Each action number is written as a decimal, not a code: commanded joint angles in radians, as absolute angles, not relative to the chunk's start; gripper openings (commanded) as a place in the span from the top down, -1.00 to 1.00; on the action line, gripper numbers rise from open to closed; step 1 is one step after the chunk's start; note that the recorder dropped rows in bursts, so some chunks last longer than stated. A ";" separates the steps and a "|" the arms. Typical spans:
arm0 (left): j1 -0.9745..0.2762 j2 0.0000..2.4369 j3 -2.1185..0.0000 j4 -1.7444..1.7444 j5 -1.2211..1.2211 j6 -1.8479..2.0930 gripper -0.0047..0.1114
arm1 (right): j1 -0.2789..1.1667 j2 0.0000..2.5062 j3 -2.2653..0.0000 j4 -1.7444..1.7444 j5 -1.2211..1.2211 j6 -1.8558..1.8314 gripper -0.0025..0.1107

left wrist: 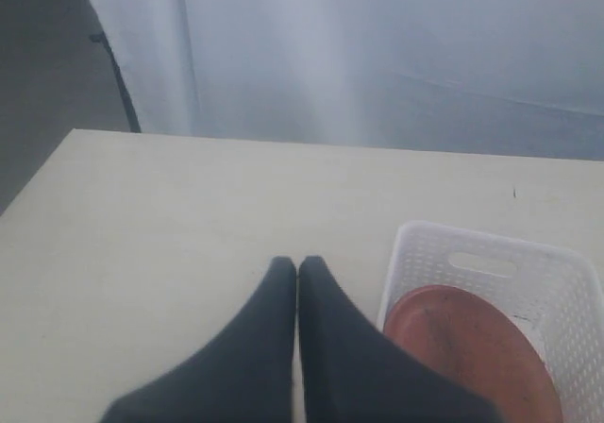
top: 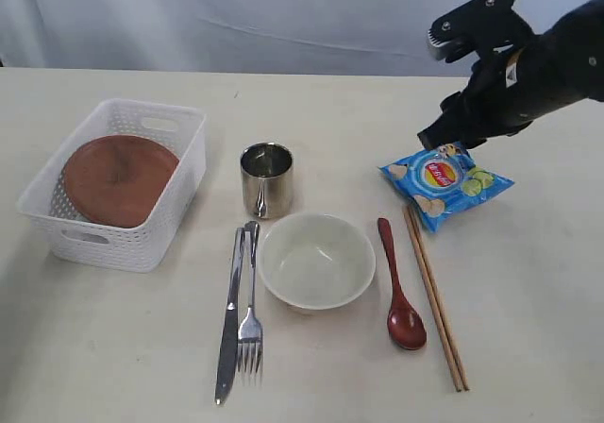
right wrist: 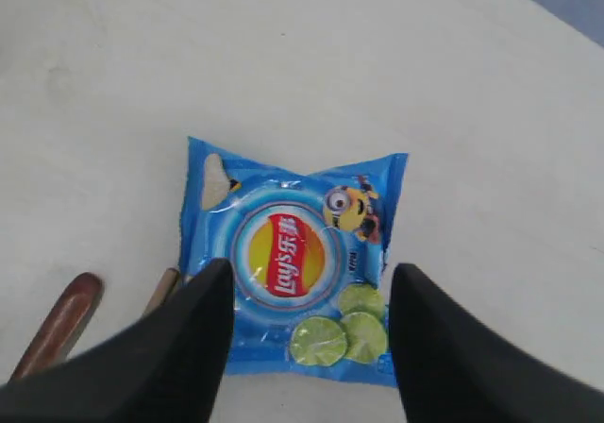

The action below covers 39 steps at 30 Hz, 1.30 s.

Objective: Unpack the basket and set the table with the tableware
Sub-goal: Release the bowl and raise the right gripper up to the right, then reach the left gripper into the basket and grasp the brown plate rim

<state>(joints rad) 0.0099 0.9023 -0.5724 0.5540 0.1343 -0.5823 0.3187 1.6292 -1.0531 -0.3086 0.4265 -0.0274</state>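
Observation:
The white basket (top: 106, 245) stands at the table's (top: 528, 291) left with the reddish-brown plate (top: 118, 179) leaning inside it. On the tabletop are the steel cup (top: 266, 179), cream bowl (top: 317, 260), knife (top: 229, 319), fork (top: 250, 312), dark red spoon (top: 398, 296) and chopsticks (top: 434, 296). My right gripper (top: 442, 138) hovers part open high above the blue chip bag (right wrist: 293, 253), which lies flat on the table well below the fingers (right wrist: 189, 329), not gripped. My left gripper (left wrist: 297, 264) is shut and empty, beside the basket (left wrist: 453, 239) and plate (left wrist: 472, 347); it is out of the exterior view.
The blue chip bag (top: 445, 182) lies at the far end of the chopsticks, right of the cup. The spoon handle (right wrist: 61, 324) and a chopstick end (right wrist: 162, 289) lie close to the chip bag. A pale curtain hangs behind the table.

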 commanded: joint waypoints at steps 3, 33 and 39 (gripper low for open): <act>0.005 0.897 -0.568 0.545 0.134 -0.583 0.92 | 0.312 1.632 -1.074 0.043 0.479 -0.411 0.10; -0.375 1.480 -1.401 0.302 1.020 0.665 0.72 | 0.312 1.632 -1.074 0.060 0.479 -0.411 0.10; -0.405 1.590 -1.401 0.139 1.084 0.881 0.67 | 0.312 1.632 -1.074 0.073 0.478 -0.411 0.10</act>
